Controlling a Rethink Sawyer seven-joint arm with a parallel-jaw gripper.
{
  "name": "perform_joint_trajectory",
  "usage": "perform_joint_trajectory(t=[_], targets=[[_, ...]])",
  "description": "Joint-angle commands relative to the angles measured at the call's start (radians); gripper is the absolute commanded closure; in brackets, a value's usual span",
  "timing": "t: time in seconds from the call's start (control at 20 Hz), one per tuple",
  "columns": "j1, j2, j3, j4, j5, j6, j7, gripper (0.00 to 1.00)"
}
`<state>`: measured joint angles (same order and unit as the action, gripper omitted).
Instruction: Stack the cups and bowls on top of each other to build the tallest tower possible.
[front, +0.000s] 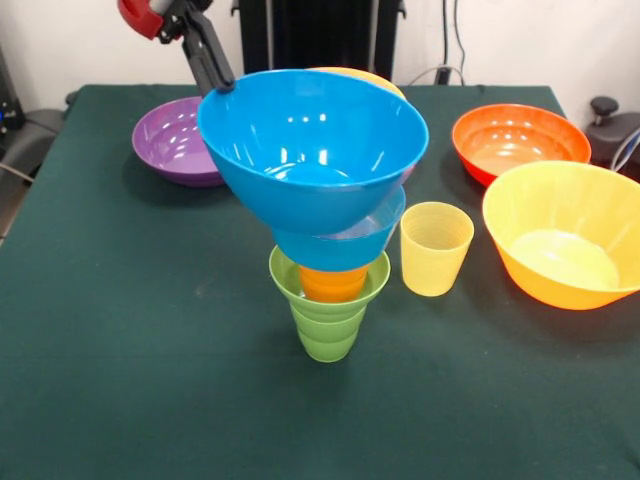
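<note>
On the dark green table (120, 380) stands the tower (325, 230), a little near of the middle. Its lowest piece is the green cup (328, 318), upright and ribbed. The orange cup (332, 284) sits inside it, and the small translucent blue bowl (345, 245) rests on that. Just above, the pincer holds the medium blue bowl (312, 145), tilted so that its open mouth faces the near side and its left rim stands high.

The pincer (222, 82) comes down from the upper left and its dark fingers (210, 55) meet the high left rim of the medium blue bowl; it appears closed on that rim, pinching it.

Just right of the tower, apart from it, stands the pale yellow cup (435, 248), upright. Far left lies the purple bowl (172, 140), partly hidden behind the medium blue bowl. Far right lies the red-orange bowl (520, 140), and near of it, at the right edge, a big yellow bowl (570, 232). The rim of a yellow bowl (365, 77) shows behind the medium blue bowl.
</note>
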<state>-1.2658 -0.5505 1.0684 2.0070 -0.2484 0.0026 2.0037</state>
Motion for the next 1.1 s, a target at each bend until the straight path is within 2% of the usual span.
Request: perform_joint_trajectory(t=[0.05, 1.1], targets=[[0.090, 0.012, -0.099, 0.008, -0.057, -0.066, 0.096, 1.00], [0.090, -0.002, -0.103, 0.024, -0.045, -0.063, 0.090, 1.00]])
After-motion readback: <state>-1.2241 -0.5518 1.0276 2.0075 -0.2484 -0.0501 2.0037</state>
